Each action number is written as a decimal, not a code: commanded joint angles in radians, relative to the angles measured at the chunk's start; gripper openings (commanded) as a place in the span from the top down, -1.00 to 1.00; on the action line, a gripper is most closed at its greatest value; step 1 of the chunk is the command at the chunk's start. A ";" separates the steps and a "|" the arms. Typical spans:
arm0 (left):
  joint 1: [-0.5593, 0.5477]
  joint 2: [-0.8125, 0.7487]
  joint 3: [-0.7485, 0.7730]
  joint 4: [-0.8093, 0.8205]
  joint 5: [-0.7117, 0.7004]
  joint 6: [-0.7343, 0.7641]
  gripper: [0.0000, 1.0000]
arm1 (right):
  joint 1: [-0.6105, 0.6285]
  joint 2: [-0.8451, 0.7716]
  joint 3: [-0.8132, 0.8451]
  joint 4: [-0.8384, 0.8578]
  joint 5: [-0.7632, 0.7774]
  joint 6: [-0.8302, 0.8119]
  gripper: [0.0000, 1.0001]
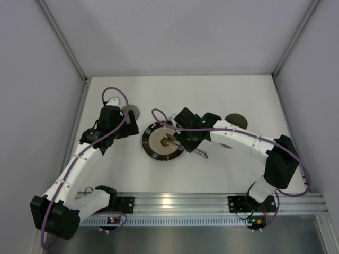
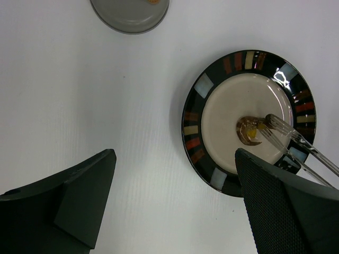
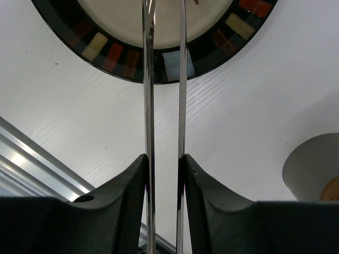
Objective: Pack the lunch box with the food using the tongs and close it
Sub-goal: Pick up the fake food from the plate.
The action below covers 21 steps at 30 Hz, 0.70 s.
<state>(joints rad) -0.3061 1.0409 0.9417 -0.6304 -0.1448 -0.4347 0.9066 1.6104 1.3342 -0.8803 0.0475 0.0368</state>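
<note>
pressure on the long thin silvery metal tongs [image 3: 182,95] is what is mattering now. the right gripper [image 3: 165,159] is pinching the two slim arms between its black fingers, so the arms are standing nearly together with only a narrow slit between them. at centre right of the left wrist view the tong tips are resting against the right side of a small brown curled bite of food [image 2: 248,131] with a yellow speck. it is lying in the middle of the flat round plate [image 2: 192,114] with a dark rim of coloured blocks. whether the tips are truly clamping the bite i cannot tell.

i am judging that a good pick is calling for one tip on each side of the bite, a gentle squeeze so it is not squirting out, then a straight lift.

the left gripper [image 2: 174,159] is hanging wide apart, holding nothing, over the white table [image 2: 79,95]. a grey round metal piece [image 2: 127,13] of the lunch box is sitting at the top left of that view, well apart from the plate. a second grey rounded piece [image 3: 310,166] is showing at lower right of the right wrist view. which is body and which is lid i cannot tell.

no brand, label or writing is showing anywhere.
</note>
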 commanded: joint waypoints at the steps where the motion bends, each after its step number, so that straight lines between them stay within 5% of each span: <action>1: 0.005 0.001 -0.004 0.040 0.011 0.013 -0.98 | -0.008 -0.076 -0.001 -0.003 0.000 0.028 0.36; 21: 0.005 -0.004 -0.006 0.043 0.024 0.010 -0.98 | -0.009 -0.046 0.066 -0.026 0.063 -0.001 0.21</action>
<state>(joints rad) -0.3061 1.0409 0.9417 -0.6300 -0.1268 -0.4351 0.9066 1.5448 1.3369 -0.9077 0.0994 0.0605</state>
